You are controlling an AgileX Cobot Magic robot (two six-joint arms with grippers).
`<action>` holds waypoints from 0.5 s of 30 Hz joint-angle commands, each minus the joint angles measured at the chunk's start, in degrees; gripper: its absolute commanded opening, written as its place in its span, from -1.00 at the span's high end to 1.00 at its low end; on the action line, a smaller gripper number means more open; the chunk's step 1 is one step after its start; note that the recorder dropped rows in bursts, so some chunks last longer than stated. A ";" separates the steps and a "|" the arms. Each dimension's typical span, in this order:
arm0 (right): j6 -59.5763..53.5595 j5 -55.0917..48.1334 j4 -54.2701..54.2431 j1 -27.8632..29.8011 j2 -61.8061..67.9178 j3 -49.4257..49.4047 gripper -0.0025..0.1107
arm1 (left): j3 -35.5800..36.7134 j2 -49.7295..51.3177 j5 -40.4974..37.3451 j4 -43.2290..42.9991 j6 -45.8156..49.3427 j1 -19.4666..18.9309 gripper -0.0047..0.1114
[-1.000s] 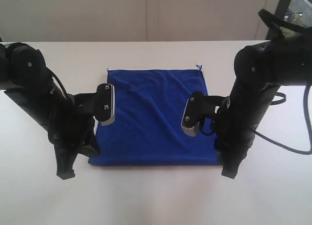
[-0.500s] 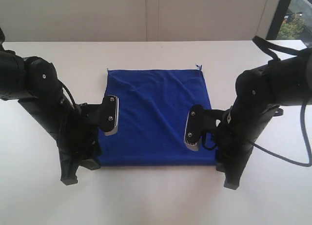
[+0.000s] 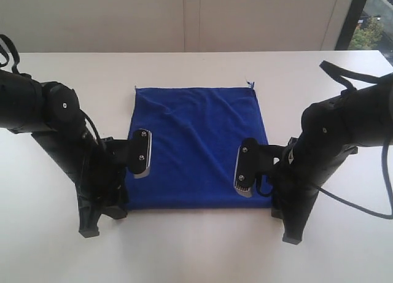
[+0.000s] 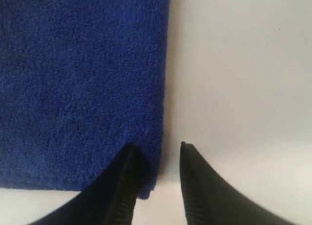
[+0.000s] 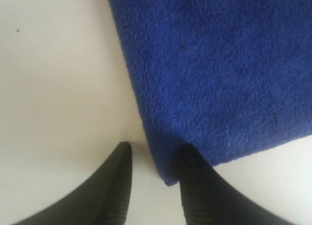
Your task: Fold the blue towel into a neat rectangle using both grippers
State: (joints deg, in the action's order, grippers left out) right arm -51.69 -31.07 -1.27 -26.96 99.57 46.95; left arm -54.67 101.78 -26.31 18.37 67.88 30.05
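Note:
The blue towel [image 3: 196, 142] lies spread flat on the white table, with a few soft wrinkles and a small tag [image 3: 249, 83] at its far right corner. My left gripper [image 3: 107, 214] is down at the towel's near left corner. In the left wrist view it [image 4: 157, 146] is open, one finger on the towel [image 4: 83, 78] and the other on bare table, straddling the side edge. My right gripper [image 3: 284, 224] is at the near right corner. It [image 5: 156, 146] is open the same way across the towel [image 5: 219, 73] edge. Neither holds the cloth.
The white table [image 3: 196, 252] runs back to a pale wall, its far edge just behind the towel. A black cable [image 3: 368, 206] loops from the right arm over the table's right side. A dark window frame [image 3: 353, 19] stands at the far right.
Both arms have sunk almost straight down, lowering the grippers to the towel's near corners. The towel has not moved.

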 commanded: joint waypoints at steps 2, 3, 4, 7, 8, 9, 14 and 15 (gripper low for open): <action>-0.62 0.05 -0.44 0.01 -0.03 -0.44 0.39 | -0.07 0.98 -0.81 0.44 0.22 -0.12 0.33; -0.62 0.07 -0.44 0.01 -0.03 -0.44 0.42 | -0.07 0.98 -0.81 0.44 0.22 -0.12 0.36; -0.62 -0.02 -0.44 0.01 -0.03 -0.44 0.47 | -0.07 0.98 -0.81 0.44 0.22 -0.12 0.40; -0.62 -1.00 -0.44 0.01 -0.03 -0.44 0.65 | -0.07 0.98 -0.67 0.44 0.22 -0.12 0.60; -0.62 -1.12 -0.44 0.01 -0.03 -0.44 0.70 | -0.07 0.98 -0.56 0.44 0.22 -0.12 0.67; -0.62 -1.22 -0.44 0.01 -0.03 -0.44 0.75 | -0.07 0.98 -0.26 0.31 0.22 -0.12 0.76; -0.62 -0.91 -0.33 0.01 -0.03 -0.44 0.87 | -0.07 0.98 -0.26 -0.29 0.22 -0.12 0.92; -0.62 -0.78 -0.23 0.01 -0.03 -0.44 0.87 | -0.07 0.98 -0.26 -0.39 0.12 -0.12 0.92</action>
State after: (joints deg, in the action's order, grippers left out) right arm -51.72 -31.22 -1.39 -26.96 99.57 46.82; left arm -54.83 102.22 -25.18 18.26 68.00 30.05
